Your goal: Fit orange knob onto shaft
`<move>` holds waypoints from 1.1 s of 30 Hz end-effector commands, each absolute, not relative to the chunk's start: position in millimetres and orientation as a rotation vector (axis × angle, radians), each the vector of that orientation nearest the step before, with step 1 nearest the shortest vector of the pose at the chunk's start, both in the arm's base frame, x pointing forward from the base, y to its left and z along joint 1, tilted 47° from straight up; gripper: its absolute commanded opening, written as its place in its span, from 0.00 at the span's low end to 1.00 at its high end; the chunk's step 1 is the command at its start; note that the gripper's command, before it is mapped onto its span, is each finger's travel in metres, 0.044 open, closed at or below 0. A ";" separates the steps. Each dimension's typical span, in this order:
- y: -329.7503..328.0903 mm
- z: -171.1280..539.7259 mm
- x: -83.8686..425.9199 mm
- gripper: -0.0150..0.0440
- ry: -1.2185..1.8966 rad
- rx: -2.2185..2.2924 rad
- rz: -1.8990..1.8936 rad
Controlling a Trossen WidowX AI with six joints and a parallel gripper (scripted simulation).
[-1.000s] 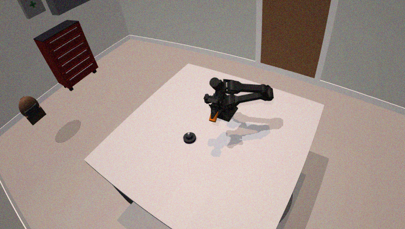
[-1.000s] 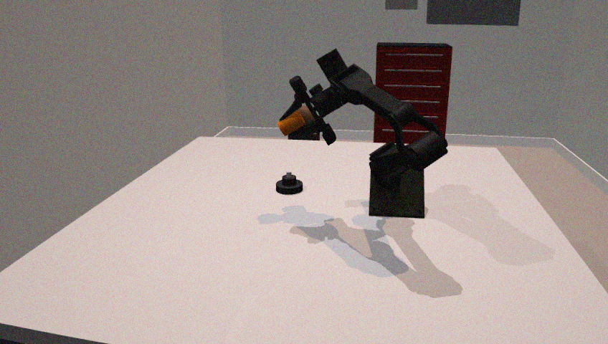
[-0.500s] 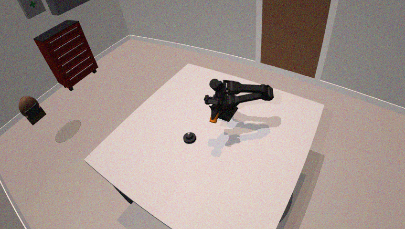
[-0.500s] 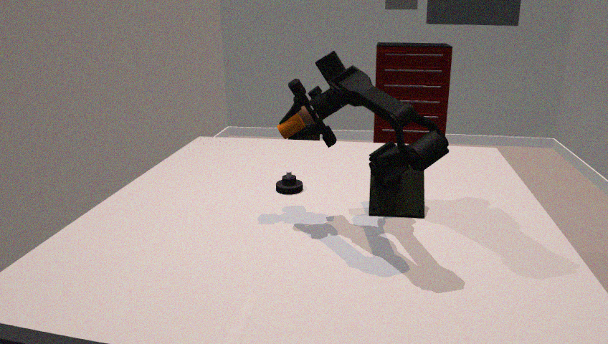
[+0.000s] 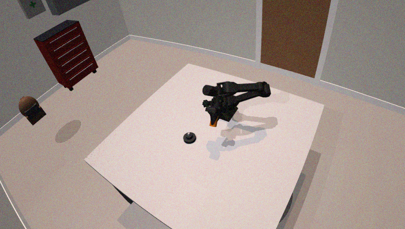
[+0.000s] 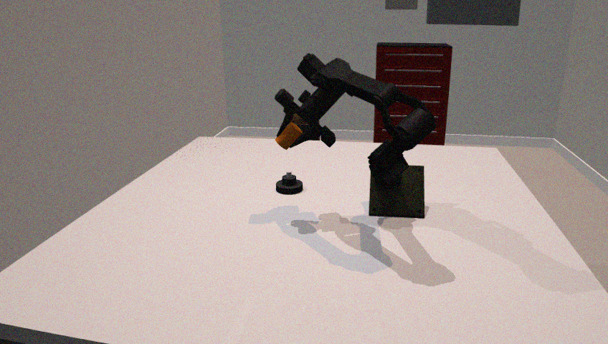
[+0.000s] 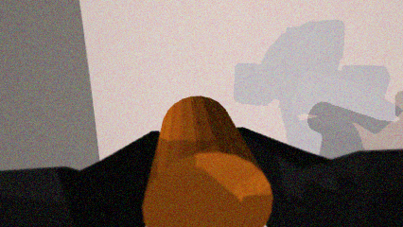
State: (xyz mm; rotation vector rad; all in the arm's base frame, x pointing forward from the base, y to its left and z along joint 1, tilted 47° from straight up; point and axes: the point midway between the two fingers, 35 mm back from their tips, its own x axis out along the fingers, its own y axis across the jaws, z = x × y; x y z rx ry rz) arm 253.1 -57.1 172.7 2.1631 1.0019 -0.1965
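Observation:
The orange knob (image 5: 214,124) (image 6: 288,135) (image 7: 199,128) is held in the air, tilted, its free end pointing down and to the left in the exterior view. My gripper (image 5: 214,120) (image 6: 293,129) (image 7: 198,137) is shut on it, with a black finger on each side in the wrist view. The round black pedestal (image 5: 189,138) (image 6: 289,187) stands upright on the table, with the short silver shaft (image 5: 188,133) (image 6: 288,173) on top. The knob is well above the pedestal and apart from it. The knob's hole and the shaft's flat side cannot be made out. The pedestal does not show in the wrist view.
The white table (image 5: 159,170) (image 6: 171,264) (image 7: 142,61) bears the arm's base (image 6: 396,196), right of the pedestal in the exterior view. Shadows of the arm fall across the table. A red drawer cabinet (image 5: 66,54) (image 6: 411,93) stands on the floor away from the table.

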 end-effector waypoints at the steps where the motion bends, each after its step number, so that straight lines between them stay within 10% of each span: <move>1: -53.0 169.0 256.7 0.25 1.104 2.107 -0.241; 33: 0.4 123.9 277.8 0.25 1.745 1.681 -0.523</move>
